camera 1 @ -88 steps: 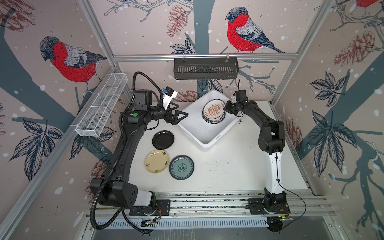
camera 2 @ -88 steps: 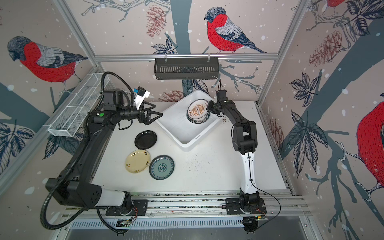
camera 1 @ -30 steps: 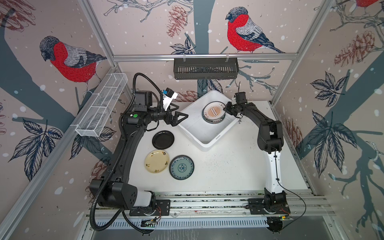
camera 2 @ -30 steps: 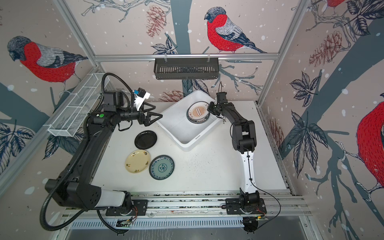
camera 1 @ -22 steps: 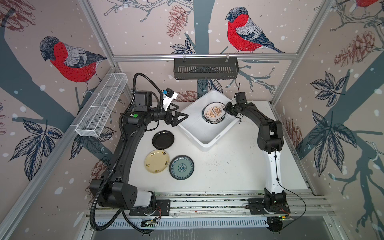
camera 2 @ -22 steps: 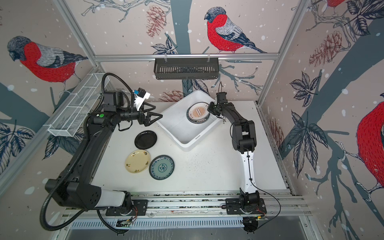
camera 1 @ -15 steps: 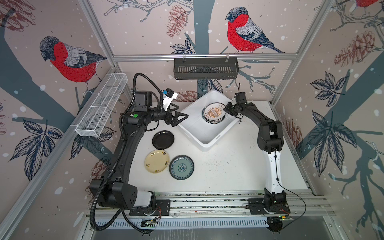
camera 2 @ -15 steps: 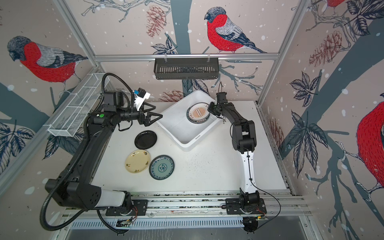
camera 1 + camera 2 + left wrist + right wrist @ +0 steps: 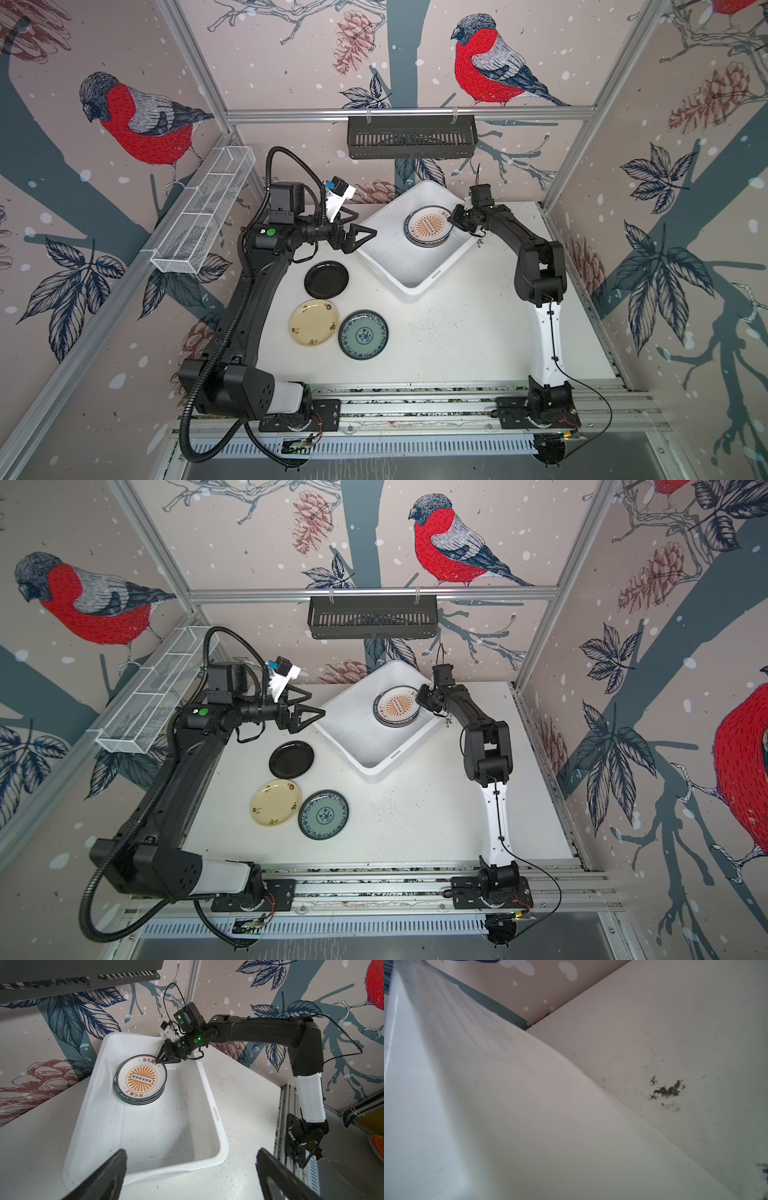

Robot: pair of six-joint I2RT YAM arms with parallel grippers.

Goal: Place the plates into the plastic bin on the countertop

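We judge the job a little over half done. A stack of plates topped by the sunburst plate (image 9: 428, 226) lies inside the plastic bin (image 9: 420, 287). The black plate (image 9: 326, 279), the cream-yellow plate (image 9: 314, 322) and the teal plate (image 9: 363, 334) wait on the desk (image 9: 457, 345), outside the bin. The right gripper (image 9: 161, 1061), jaws narrow, sits at the sunburst plate's rim; whether it pinches it we cannot tell. The left gripper (image 9: 360, 231) hangs wide open and empty near the bin's corner.
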